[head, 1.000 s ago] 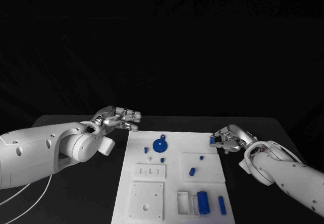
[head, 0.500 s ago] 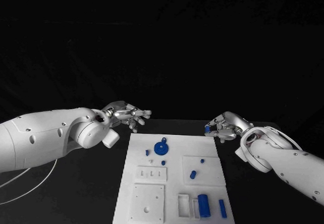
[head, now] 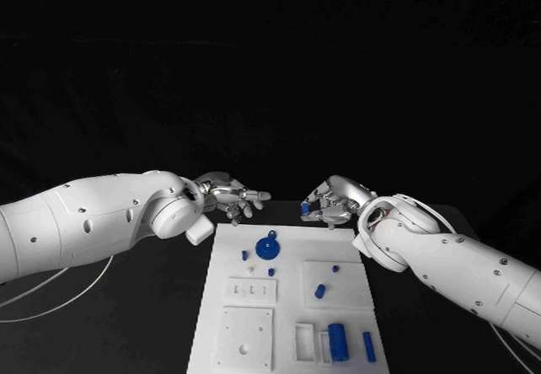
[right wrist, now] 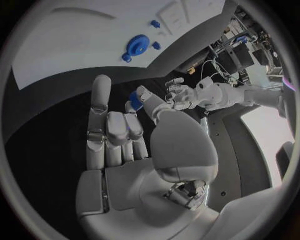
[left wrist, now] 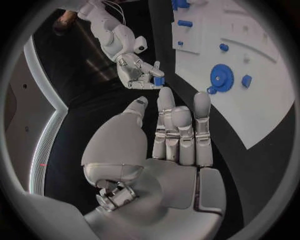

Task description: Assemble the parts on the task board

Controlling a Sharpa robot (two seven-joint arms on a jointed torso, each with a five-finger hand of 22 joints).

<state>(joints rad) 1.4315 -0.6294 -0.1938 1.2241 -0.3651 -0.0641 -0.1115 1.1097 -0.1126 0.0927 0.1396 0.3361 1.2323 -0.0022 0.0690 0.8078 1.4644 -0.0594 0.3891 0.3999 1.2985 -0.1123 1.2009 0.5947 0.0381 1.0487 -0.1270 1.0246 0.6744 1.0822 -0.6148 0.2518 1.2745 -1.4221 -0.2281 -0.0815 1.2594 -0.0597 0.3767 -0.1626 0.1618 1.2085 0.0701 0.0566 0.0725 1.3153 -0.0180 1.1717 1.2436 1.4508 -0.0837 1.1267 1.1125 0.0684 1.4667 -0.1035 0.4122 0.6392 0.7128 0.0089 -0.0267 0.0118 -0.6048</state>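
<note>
The white task board (head: 291,310) lies in the middle of the black table. A blue gear (head: 267,244) sits near its far end, also seen from the wrists (left wrist: 221,76) (right wrist: 137,46). My right hand (head: 330,205) hovers over the board's far edge and pinches a small blue part (head: 306,208) between thumb and finger (right wrist: 135,99). The left wrist view shows this hand (left wrist: 139,70) with the blue part (left wrist: 159,80). My left hand (head: 231,197) hangs just off the board's far left corner, fingers stretched out, holding nothing. The two hands face each other a short gap apart.
Nearer on the board are a blue cylinder (head: 338,338), a blue rod (head: 369,346), a small blue peg (head: 320,289) and two white blocks (head: 252,289) (head: 246,336). A white cable (head: 46,303) trails on the table at the left.
Both hands have moved inward toward each other over the board's far edge. The right hand carried the small blue part leftward, and the left hand's fingers have spread.
</note>
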